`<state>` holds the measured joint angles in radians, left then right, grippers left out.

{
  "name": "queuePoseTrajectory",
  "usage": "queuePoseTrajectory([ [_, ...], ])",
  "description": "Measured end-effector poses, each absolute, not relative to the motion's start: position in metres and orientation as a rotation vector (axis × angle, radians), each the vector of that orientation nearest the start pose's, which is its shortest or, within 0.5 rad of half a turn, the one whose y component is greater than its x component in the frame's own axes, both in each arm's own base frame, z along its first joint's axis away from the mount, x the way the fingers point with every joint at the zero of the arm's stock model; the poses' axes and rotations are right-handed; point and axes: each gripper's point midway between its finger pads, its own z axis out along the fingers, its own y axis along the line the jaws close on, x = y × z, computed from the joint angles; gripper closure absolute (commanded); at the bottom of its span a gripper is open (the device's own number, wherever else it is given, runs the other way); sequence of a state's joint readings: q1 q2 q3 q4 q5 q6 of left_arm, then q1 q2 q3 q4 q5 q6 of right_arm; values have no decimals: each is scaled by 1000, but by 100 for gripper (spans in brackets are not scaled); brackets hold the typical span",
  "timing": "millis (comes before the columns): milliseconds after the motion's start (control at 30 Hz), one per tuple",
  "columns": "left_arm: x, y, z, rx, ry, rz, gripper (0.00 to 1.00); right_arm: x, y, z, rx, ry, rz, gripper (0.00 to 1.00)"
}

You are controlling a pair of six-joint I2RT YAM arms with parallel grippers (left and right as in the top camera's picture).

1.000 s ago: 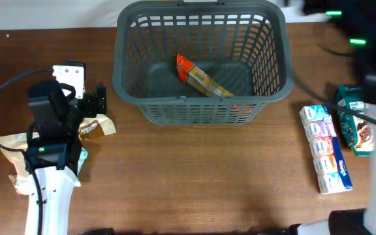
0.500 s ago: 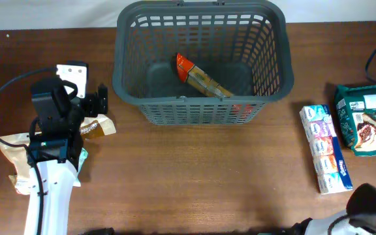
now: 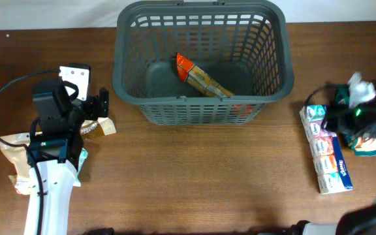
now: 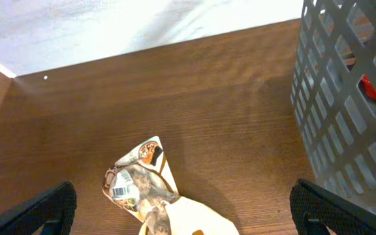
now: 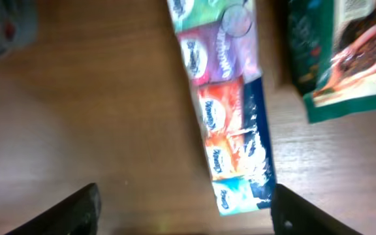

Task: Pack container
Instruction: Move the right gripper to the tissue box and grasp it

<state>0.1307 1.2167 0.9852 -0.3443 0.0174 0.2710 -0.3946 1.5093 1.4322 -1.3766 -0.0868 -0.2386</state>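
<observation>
The dark grey lattice basket (image 3: 201,112) stands at the far middle of the table. An orange and brown packet (image 3: 201,77) lies on its base. The basket's wall also shows in the left wrist view (image 4: 344,98). My left gripper (image 3: 93,104) (image 4: 188,222) is open and empty above a cream and brown snack packet (image 3: 98,127) (image 4: 142,186), left of the basket. My right gripper (image 3: 344,116) (image 5: 188,215) is open and empty above a multi-coloured strip of small packets (image 3: 326,153) (image 5: 224,98).
A green packet (image 3: 365,140) (image 5: 341,52) lies right of the strip, partly under my right arm. Another cream packet (image 3: 12,147) lies under my left arm near the left edge. Something red (image 3: 243,108) shows through the basket's front lattice.
My right arm has swung in from the table's right edge and now hovers over the strip and the green packet. My left gripper has barely shifted.
</observation>
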Motion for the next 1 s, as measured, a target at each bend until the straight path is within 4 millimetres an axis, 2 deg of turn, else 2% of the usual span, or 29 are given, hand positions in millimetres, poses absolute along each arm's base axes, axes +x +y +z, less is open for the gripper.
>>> queuePoseTrajectory([
  [67, 384, 47, 229, 166, 2148, 217, 1, 250, -89, 162, 224, 2995, 61, 0],
  [233, 384, 47, 229, 186, 2148, 228, 1, 228, -83, 138, 221, 2989, 28, 1],
  [400, 384, 47, 229, 206, 2147, 239, 1, 215, -92, 114, 217, 3023, -80, 1],
  [567, 385, 47, 230, 213, 2142, 243, 1, 212, -99, 91, 147, 3036, -146, 1],
  [733, 386, 48, 232, 216, 2133, 247, 1, 218, -104, 68, 90, 3024, -177, 1],
  [1000, 386, 48, 232, 225, 2130, 252, 1, 229, -111, 45, 75, 3008, -208, 1],
])
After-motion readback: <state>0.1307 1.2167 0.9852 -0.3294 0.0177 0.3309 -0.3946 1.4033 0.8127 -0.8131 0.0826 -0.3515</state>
